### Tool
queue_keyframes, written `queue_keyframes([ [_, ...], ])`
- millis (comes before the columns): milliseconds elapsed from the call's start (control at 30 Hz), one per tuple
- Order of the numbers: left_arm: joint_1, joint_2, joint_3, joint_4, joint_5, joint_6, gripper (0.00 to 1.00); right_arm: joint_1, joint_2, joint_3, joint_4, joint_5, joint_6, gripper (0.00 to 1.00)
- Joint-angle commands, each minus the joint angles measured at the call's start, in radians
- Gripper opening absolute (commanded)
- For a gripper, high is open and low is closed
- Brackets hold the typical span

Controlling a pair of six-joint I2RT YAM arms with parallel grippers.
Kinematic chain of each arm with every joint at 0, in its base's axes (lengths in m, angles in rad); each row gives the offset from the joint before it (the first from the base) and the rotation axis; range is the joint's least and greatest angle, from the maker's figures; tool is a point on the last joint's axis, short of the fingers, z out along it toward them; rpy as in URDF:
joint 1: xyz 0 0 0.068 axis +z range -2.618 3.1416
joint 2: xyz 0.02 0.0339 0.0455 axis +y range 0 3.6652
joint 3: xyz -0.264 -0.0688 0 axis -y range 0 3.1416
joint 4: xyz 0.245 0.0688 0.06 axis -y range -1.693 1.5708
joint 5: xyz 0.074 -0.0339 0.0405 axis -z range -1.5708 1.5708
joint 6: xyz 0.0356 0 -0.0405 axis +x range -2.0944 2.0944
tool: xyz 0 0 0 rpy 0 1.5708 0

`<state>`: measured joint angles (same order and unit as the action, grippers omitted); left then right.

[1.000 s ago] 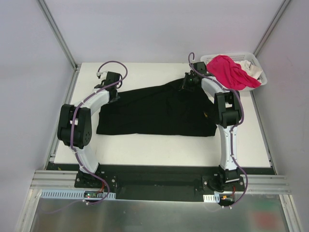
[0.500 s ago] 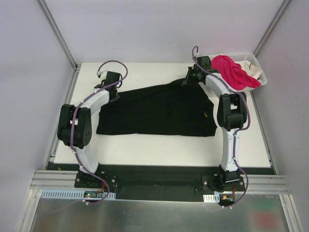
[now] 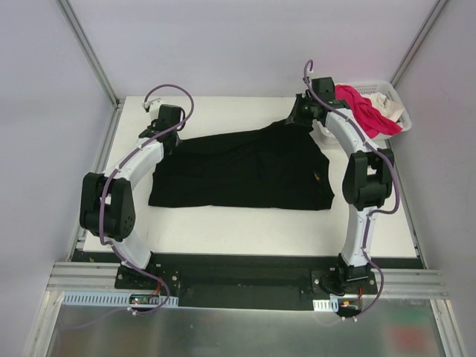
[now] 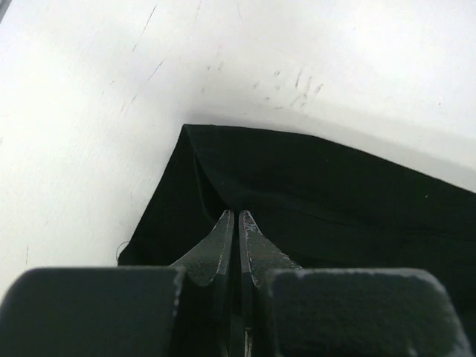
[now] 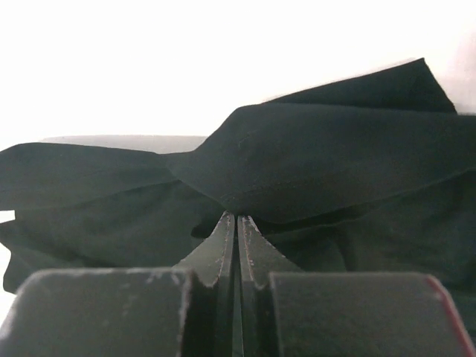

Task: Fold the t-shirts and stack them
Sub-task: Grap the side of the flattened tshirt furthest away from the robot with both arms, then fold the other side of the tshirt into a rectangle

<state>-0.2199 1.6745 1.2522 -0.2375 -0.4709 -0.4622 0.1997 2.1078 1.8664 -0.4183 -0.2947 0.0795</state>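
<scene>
Basket (image 3: pixel 388 88), upper right, holds pink t-shirt (image 3: pixel 355 108), white t-shirt (image 3: pixel 384 104); my wrist views show left gripper (image 4: pixel 237 217), right gripper (image 5: pixel 236 217) clamping black t-shirt (image 3: pixel 245 171).

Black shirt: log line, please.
black shirt: on table; left gripper: shut on it; right gripper: shut on it; pink shirt: in basket

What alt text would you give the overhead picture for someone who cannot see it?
Seen from above, a black t-shirt lies spread on a white table, its far corners pinched by two robot arms: the left gripper on the left, the right gripper on the right. A white basket at the far-right corner holds a pink t-shirt and a white t-shirt.
</scene>
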Motion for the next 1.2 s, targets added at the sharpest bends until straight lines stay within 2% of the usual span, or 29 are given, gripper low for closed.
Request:
queue_keyframes([
  [0,-0.016,-0.052,-0.008,0.021,-0.086,-0.009,0.0,-0.005,-0.129,-0.032,-0.019,0.022,-0.041,0.01],
  [633,-0.018,-0.248,-0.089,-0.002,-0.236,-0.013,0.0,-0.019,-0.315,-0.22,0.003,0.002,-0.047,0.01],
  [1167,-0.053,-0.245,-0.1,-0.011,-0.238,-0.036,0.0,0.01,-0.414,-0.299,-0.013,-0.014,-0.052,0.01],
])
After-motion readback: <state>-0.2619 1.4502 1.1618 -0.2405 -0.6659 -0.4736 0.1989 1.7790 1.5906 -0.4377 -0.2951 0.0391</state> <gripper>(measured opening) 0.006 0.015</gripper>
